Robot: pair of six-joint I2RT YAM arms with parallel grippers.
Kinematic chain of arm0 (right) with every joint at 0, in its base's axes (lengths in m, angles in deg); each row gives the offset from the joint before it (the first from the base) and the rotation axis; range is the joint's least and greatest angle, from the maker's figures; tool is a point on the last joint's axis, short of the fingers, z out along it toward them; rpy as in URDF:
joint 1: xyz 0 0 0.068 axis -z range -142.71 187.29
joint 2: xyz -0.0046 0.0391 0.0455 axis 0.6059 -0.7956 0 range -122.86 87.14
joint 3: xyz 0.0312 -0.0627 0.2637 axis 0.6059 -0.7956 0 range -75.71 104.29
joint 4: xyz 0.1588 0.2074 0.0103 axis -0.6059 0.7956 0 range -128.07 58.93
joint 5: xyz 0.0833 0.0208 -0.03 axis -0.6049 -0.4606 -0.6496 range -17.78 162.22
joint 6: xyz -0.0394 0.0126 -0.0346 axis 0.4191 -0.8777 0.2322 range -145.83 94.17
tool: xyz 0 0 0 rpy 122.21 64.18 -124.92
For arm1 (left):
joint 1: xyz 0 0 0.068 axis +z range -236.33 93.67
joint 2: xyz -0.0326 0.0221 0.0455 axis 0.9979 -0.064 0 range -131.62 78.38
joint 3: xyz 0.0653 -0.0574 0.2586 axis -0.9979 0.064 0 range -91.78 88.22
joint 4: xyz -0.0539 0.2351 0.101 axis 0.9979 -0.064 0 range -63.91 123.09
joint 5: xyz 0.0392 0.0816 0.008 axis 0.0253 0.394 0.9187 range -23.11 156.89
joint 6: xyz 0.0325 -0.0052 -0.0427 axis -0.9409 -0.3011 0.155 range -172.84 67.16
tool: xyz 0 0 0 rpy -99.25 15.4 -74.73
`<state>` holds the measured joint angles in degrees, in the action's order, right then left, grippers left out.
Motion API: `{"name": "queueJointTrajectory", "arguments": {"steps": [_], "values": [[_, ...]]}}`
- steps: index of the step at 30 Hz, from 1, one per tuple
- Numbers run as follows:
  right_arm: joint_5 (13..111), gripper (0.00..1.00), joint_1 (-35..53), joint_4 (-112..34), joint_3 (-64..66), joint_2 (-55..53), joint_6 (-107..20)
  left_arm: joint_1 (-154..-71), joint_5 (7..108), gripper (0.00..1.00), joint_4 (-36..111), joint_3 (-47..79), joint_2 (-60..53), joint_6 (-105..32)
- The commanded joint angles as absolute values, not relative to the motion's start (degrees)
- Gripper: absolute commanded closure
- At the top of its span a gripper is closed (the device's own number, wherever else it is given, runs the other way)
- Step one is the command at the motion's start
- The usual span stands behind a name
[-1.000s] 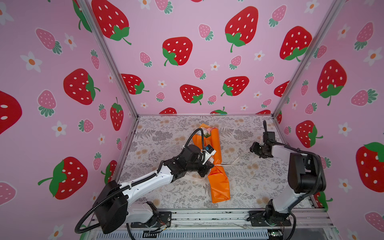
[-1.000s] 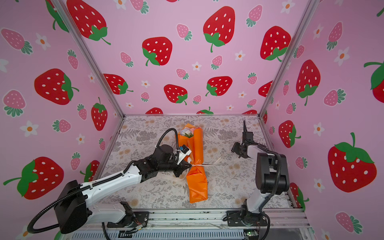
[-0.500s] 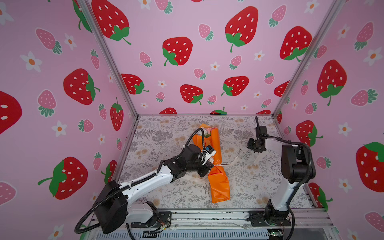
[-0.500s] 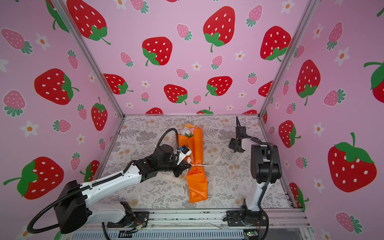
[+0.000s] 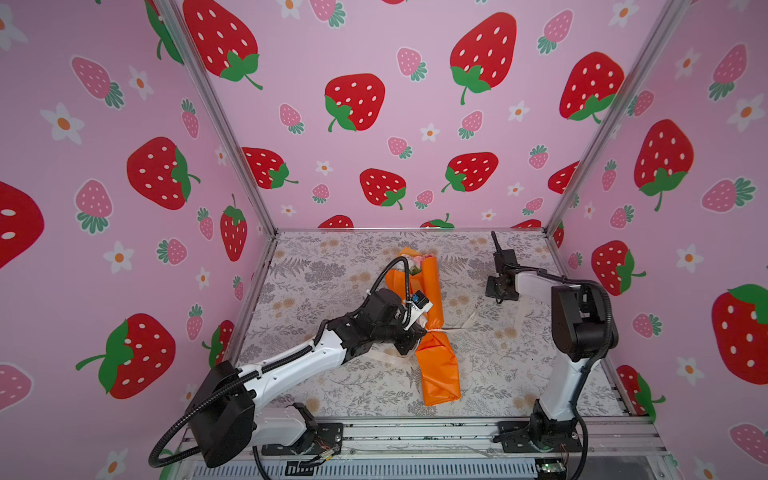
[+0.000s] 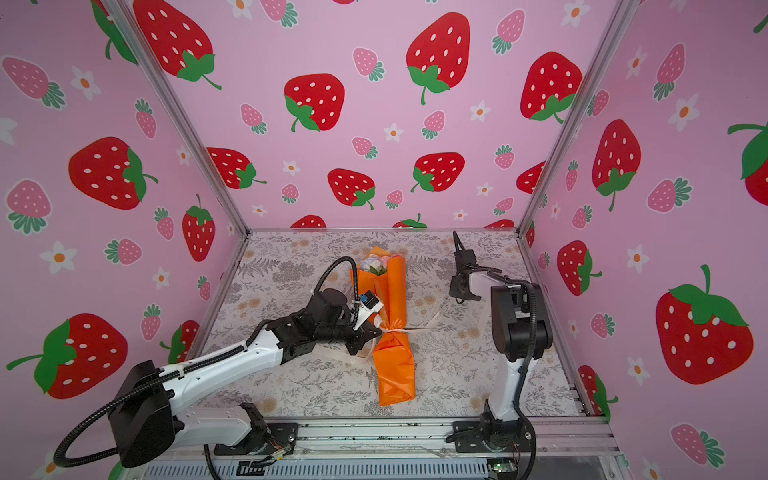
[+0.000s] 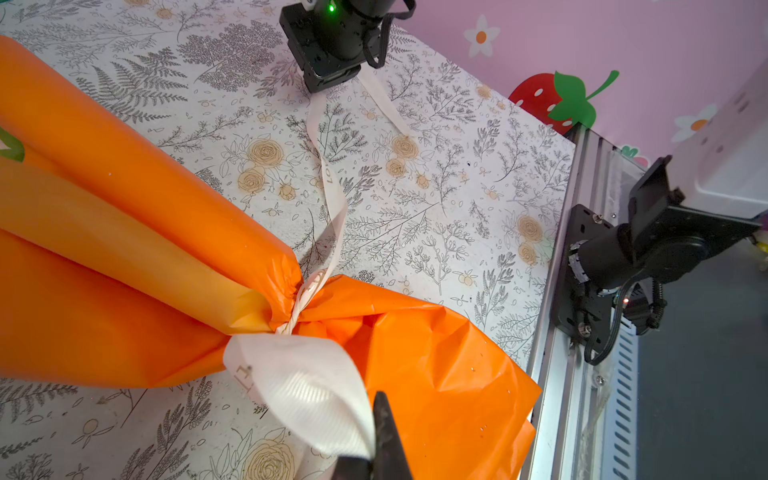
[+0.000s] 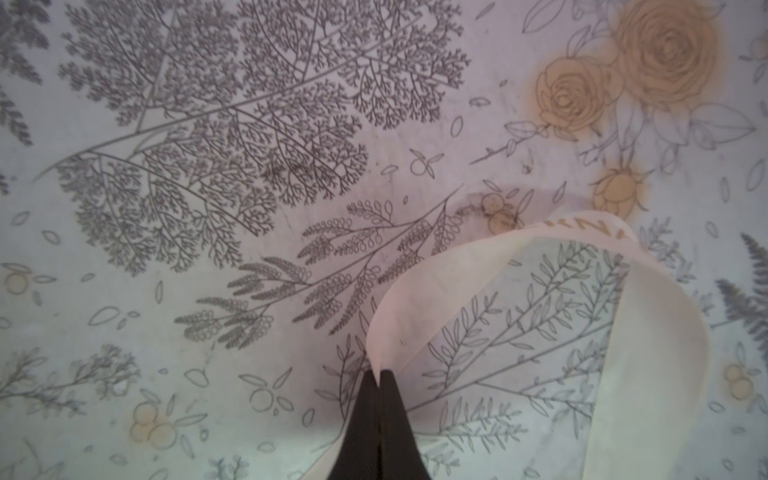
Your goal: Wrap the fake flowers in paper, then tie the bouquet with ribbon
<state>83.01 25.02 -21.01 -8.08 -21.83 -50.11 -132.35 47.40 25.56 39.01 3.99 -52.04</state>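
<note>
In both top views the orange-paper-wrapped bouquet of fake flowers [image 5: 438,365] lies central, cinched by cream fabric ribbon [image 7: 307,386]. The left gripper [image 7: 379,415] pinches one ribbon strand, the right gripper [image 8: 380,375] the other.

White arm shells [image 5: 299,365], black joint housings [image 5: 582,320], ribbed black cables [image 5: 399,258], slim black-fingered right hand [image 8: 380,374]
</note>
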Motion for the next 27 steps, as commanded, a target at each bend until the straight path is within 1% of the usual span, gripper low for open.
{"name": "queueJointTrajectory", "arguments": {"steps": [1,6,8,10,15,18,21,24,27], "values": [[80.43,1.0,24.77,-18.81,-10.04,-11.87,-49.46,-132.63,47.85,1.0,26.63,37.58,5.38,-53.02],[65.9,1.0,22.17,-27.92,-14.83,5.29,-49.85,-132.69,47.63,1.0,34.16,42.6,7.72,-51.28],[61.59,1.0,18.85,-29.51,-14.66,9.71,-50.46,-132.74,47.88,1.0,37.53,44.97,8.88,-50.21],[58.3,1.0,14.88,-30.01,-13.04,11.62,-50.23,-132.96,48.22,1.0,39.4,46.58,9.85,-49.73],[55.69,1.0,4.05,-31.56,-7.53,11.34,-50.0,-133.36,48.87,1.0,40.86,48.8,11.44,-48.9],[53.52,1.0,-2.74,-31.73,-2.61,8.31,-48.09,-133.79,48.87,1.0,41.85,49.82,11.97,-48.3],[53.54,1.0,-9.09,-30.94,1.75,4.22,-44.06,-134.21,49.03,1.0,43.7,51.48,12.72,-47.34],[52.83,1.0,-11.29,-30.68,3.03,0.83,-44.18,-134.54,50.07,1.0,47.14,53.98,13.88,-45.91],[48.39,0.99,-11.75,-32.09,2.02,-0.82,-44.52,-135.13,51.19,1.0,48.86,55.83,15.35,-45.51]]}}
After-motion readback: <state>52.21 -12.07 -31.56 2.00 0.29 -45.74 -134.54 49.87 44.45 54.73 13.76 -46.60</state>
